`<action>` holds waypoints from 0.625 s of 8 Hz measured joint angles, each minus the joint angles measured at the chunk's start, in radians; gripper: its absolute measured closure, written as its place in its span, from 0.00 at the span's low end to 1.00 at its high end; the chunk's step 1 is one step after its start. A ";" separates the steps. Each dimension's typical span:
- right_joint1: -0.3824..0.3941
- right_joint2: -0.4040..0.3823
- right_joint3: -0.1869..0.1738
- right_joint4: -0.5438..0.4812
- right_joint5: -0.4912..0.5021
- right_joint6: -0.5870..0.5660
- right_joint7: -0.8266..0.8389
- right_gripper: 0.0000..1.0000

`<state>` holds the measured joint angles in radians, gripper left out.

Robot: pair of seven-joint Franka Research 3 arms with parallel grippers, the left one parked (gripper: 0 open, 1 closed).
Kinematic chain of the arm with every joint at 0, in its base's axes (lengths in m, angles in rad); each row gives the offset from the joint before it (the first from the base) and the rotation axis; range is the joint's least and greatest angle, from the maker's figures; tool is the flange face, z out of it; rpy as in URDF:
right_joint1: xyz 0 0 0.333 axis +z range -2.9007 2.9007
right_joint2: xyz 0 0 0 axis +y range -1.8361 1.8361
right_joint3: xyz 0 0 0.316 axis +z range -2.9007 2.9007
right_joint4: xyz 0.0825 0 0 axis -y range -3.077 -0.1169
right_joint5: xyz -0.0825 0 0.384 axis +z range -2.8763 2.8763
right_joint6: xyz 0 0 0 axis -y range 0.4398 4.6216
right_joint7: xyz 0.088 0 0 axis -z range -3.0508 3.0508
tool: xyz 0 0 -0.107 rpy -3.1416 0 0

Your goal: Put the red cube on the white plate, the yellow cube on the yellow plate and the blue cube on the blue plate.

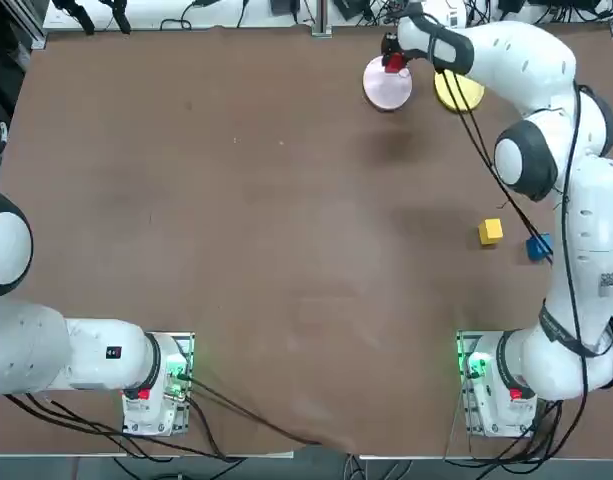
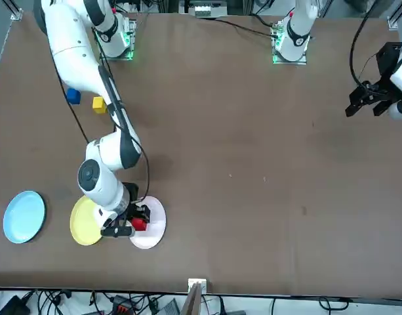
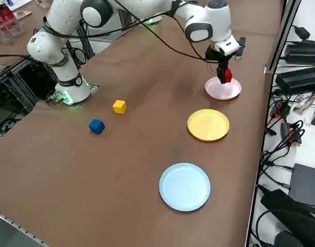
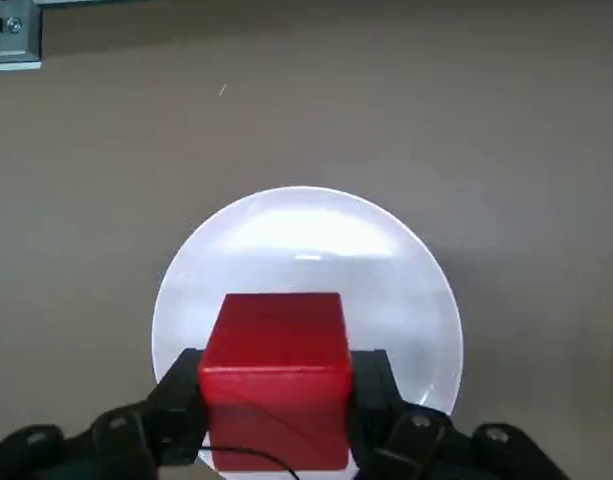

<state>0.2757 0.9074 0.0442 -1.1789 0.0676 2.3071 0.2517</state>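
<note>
Wrist view: the right gripper's fingers (image 4: 374,400) grip the red cube (image 4: 276,380) over the white plate (image 4: 306,235), perhaps not quite down; yellow cube (image 3: 119,106) and blue cube (image 3: 96,126) remain on the bench (image 3: 131,170).

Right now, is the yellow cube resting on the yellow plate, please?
No, the yellow cube sits on the bare table beside the blue cube, well apart from the yellow plate.

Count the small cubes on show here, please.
3. The red cube is in the right gripper, over the white plate. The yellow cube and blue cube sit near each other on the bare tabletop, off the plates.
</note>
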 joint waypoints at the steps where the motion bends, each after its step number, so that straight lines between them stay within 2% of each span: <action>1: 0.003 0.014 0.000 0.000 -0.002 0.010 0.000 0.30; 5: 0.016 0.064 -0.003 0.001 -0.056 0.034 0.000 0.28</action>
<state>0.2918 0.9709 0.0414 -1.1780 0.0115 2.3409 0.2514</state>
